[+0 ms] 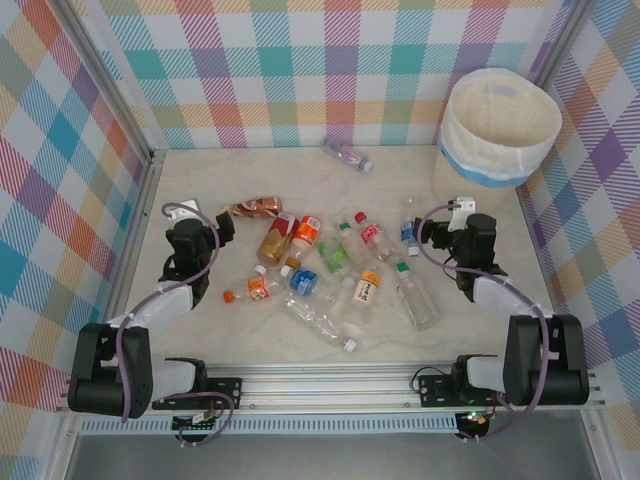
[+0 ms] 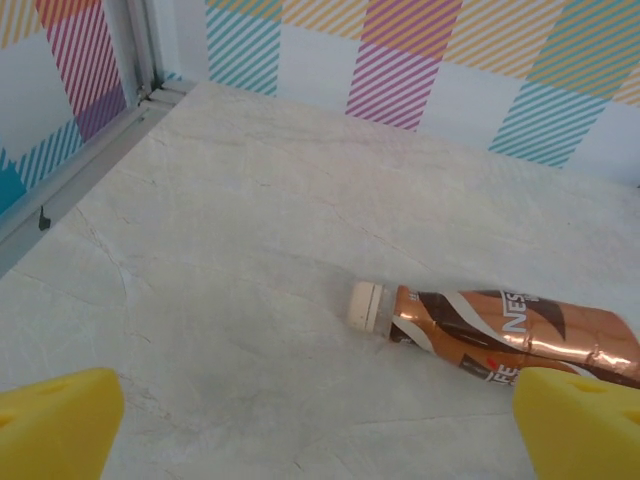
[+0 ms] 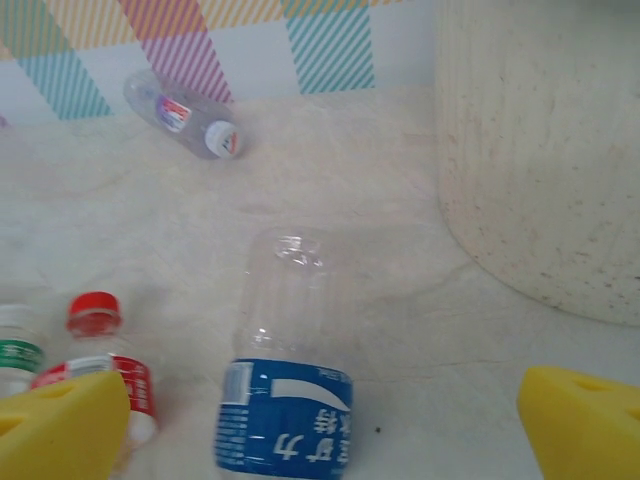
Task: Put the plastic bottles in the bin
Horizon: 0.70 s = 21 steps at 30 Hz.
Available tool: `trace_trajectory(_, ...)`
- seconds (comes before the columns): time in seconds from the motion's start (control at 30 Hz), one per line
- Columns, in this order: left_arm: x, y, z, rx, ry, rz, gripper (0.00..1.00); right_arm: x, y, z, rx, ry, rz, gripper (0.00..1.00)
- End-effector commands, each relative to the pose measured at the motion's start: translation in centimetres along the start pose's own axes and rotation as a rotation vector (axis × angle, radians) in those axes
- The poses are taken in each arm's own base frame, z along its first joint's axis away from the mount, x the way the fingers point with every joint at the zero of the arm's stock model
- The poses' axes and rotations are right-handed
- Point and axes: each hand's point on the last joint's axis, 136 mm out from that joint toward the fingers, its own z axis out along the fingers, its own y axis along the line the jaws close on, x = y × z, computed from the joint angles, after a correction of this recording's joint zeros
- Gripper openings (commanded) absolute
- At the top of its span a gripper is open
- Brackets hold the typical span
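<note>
— How do your grippers stand?
— Your left gripper (image 1: 226, 224) is spread as wide as it goes and holds nothing. From its wrist you see its yellow fingertips (image 2: 55, 425) in the lower corners, with bare table (image 2: 250, 250) between them. Your right gripper (image 1: 432, 226) is just as wide and empty too.
— And the plastic bottles (image 1: 320, 270)?
— Most lie scattered on their sides mid-table, between your two arms. A brown-labelled bottle (image 2: 500, 335) lies just ahead of your left gripper, untouched. A blue-labelled bottle (image 3: 290, 350) lies just ahead of your right one, its clear base pointing away, with a red-capped bottle (image 3: 100, 345) beside it on the left. One clear bottle (image 1: 347, 154) lies apart, near the back wall.
— The bin (image 1: 498, 125)?
— It stands upright in the far right corner, near your right gripper.
</note>
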Motion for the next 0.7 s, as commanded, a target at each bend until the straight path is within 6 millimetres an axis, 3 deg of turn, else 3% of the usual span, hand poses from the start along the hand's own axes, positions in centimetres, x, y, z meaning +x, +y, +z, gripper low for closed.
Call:
trace_trajectory(0.0,0.3,-0.2,-1.3,0.005,0.106,-0.14,1.0,2.1,1.3,-1.6,-0.03,0.185,0.235,1.0)
trace_trajectory(0.17,0.0,-1.5,-3.5,0.067,0.202,-0.368,1.0,4.4,3.7,-5.0,-0.077,0.398,0.452,1.0)
trace_trajectory(0.23,0.0,-2.8,-4.2,0.14,0.229,-0.401,1.0,5.3,4.5,-6.4,-0.086,0.456,0.514,1.0)
trace_trajectory(0.37,0.4,-2.8,-5.1,0.144,0.254,-0.449,1.0,8.2,5.3,-8.9,-0.048,0.588,0.572,1.0)
trace_trajectory(0.53,0.9,-2.1,-5.7,0.118,0.274,-0.463,1.0,12.3,6.2,-10.6,0.018,0.765,0.516,1.0)
trace_trajectory(0.67,1.0,-2.0,-6.0,0.114,0.288,-0.464,1.0,14.8,5.4,-11.5,0.149,0.853,0.377,1.0)
